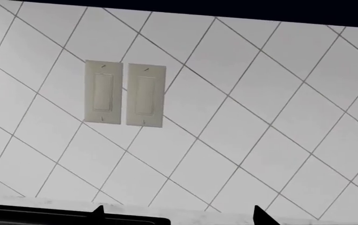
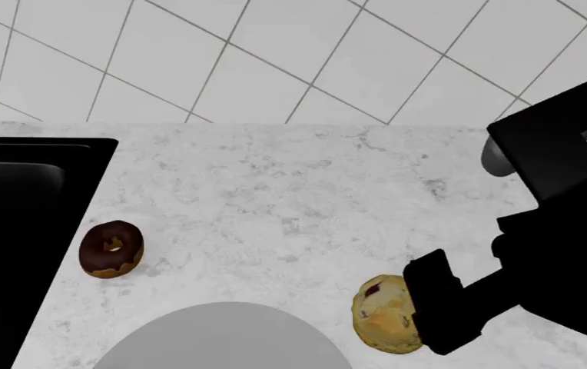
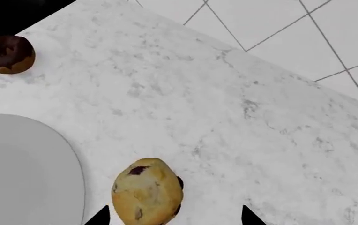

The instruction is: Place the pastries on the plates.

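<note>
Muffin (image 2: pixel 387 314) lies on worktop (image 2: pixel 304 192) just right of grey plate (image 2: pixel 222 338), apart from rim. Your right gripper (image 3: pixel 174 216) spread wide, fingertips either side of muffin, not touching. Donut (image 2: pixel 111 248) sits well left, near black sink (image 2: pixel 17 223), off plate. Your left gripper (image 1: pixel 177 213) faces tiled wall (image 1: pixel 260 117) with two switches (image 1: pixel 126 93), fingertips apart, holding nothing.
</note>
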Available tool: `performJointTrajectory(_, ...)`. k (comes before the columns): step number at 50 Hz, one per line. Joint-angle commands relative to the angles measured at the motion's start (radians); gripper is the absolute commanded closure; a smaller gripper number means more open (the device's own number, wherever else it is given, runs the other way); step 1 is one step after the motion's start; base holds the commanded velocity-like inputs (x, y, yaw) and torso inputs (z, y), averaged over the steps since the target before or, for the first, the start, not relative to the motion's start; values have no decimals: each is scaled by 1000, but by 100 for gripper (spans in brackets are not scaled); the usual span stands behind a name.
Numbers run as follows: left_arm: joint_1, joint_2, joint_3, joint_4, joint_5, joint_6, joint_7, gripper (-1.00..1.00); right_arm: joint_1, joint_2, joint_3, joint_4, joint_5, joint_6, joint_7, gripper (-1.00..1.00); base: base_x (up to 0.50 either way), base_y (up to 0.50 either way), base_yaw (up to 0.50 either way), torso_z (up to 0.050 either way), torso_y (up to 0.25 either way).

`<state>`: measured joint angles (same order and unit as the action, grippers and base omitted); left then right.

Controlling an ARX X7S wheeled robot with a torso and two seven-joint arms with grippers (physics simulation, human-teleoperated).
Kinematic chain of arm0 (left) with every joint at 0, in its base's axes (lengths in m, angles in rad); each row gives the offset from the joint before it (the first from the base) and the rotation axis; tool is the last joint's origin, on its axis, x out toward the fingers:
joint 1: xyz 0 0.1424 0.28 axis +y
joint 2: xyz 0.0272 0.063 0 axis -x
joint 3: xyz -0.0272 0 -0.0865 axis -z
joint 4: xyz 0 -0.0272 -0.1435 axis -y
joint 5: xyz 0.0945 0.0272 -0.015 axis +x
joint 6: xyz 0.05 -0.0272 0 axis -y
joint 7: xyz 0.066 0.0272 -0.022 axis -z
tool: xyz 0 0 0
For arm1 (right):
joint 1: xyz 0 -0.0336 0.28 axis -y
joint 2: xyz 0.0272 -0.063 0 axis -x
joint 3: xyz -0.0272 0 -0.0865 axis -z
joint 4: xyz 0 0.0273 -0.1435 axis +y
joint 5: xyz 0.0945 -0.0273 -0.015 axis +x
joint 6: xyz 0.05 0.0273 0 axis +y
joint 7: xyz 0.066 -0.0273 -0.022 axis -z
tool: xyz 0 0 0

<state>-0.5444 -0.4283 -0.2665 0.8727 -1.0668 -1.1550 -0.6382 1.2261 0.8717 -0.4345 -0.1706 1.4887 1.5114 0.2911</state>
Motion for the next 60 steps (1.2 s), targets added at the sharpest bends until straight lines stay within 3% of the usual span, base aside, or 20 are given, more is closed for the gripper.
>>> performJointTrajectory(1, -1, -3, 0, 10, -21, -5, -22, -100, 50, -18, -72, 16, -33, -3, -36, -100, 0, 0, 0, 0, 0)
performJointTrajectory(60, 17, -36, -13, 35, -110, 14, -89, -100, 72, -143, -341, 158, -242, -148, -214, -100, 0, 0, 0, 0, 0)
